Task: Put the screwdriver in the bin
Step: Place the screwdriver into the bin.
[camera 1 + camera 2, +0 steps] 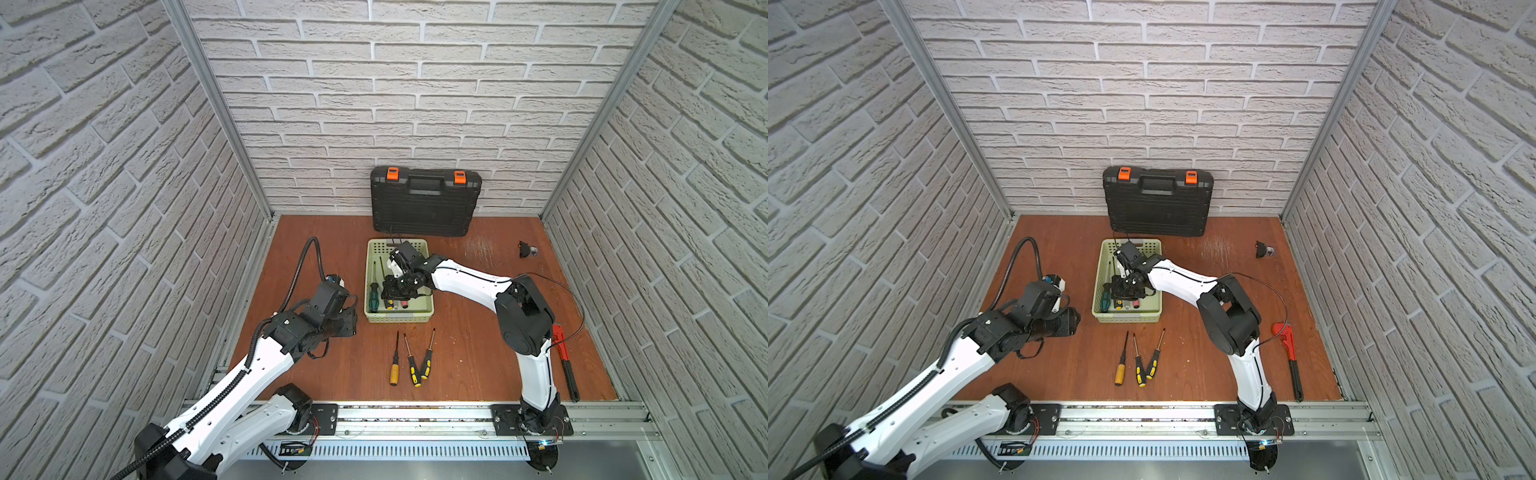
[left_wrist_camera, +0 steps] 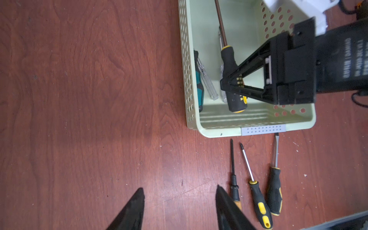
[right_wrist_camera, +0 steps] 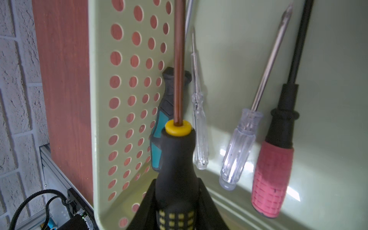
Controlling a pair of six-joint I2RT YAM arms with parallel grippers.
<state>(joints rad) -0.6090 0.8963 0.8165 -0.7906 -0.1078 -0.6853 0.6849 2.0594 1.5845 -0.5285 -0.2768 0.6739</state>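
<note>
The right tool (image 2: 224, 84) grips the black-and-yellow rubber-handled screwdriver (image 2: 231, 61) low inside the pale green perforated plastic bin (image 2: 219, 132) (seemingly ready to release), the left tool (image 2: 179, 191) gaping empty.

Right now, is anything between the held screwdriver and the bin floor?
Nothing blocks entry: the right pincer, shut on the black-and-yellow screwdriver, is inside the bin walls. The slim clear screwdriver lies close beside its handle; whether it sits under the drop spot I cannot tell.
</note>
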